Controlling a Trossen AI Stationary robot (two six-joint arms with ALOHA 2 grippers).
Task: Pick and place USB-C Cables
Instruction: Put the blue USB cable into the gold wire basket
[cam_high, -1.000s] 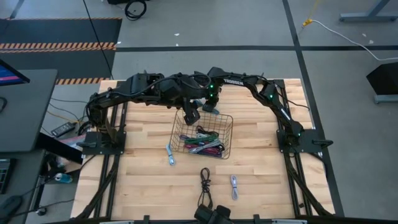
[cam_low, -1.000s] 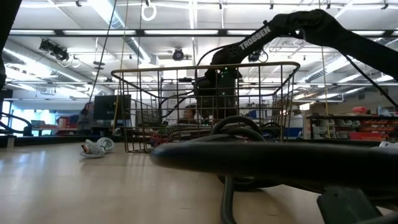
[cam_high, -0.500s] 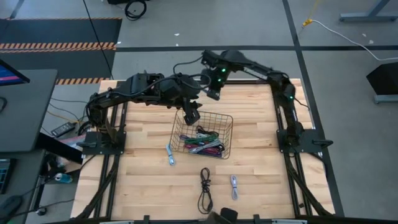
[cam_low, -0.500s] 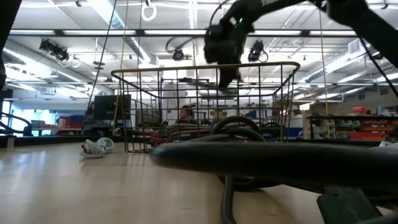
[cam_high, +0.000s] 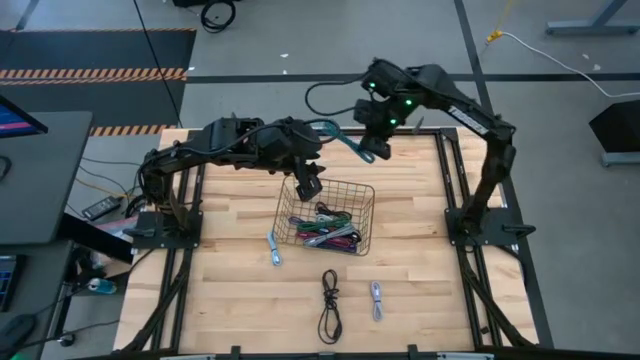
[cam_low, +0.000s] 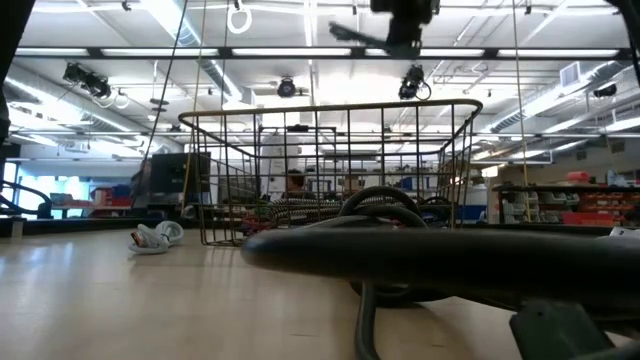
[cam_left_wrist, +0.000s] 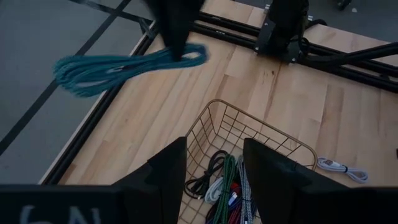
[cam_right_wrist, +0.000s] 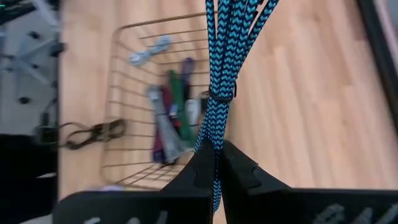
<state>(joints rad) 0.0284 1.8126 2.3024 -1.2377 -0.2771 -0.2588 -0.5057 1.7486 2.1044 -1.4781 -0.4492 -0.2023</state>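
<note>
The right tool (cam_high: 366, 152) is pinching a folded teal braided cable (cam_high: 335, 134) by one end, tightly closed on it, so the bundle is hanging free and clear of the wire. Below and just beside that tool, the dark wire-mesh basket (cam_high: 362, 190) is sitting on the wooden desk (cam_high: 420, 270), already holding several coloured cables (cam_high: 325, 232). The left tool (cam_high: 308, 187) is hovering over the basket's rim, standing fairly wide with nothing held, probably waiting its turn.
</note>
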